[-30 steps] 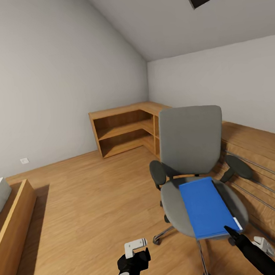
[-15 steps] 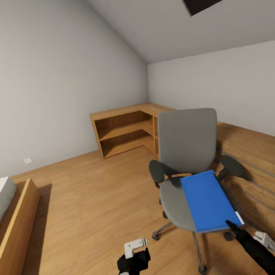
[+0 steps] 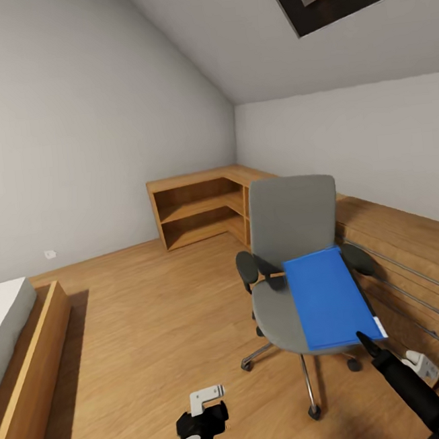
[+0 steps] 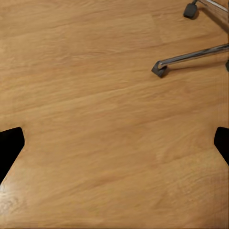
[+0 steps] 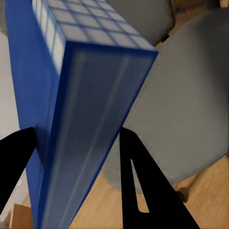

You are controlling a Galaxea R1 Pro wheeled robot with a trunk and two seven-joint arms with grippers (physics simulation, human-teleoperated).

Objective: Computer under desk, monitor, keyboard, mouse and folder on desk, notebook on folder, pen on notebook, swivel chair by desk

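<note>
Blue folder [image 5: 71, 109] clamped in right hand [image 5: 76, 143] | left hand [image 4: 114, 143] spread, empty

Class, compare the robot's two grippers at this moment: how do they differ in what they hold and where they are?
The right gripper has its jaws closed on an edge of the flat bright-blue folder, holding it above the grey padded swivel chair; the left gripper holds nothing, jaws spread wide. The right gripper reaches out to the chair; the left gripper hangs low over the light wood plank floor. Both have black fingers.
</note>
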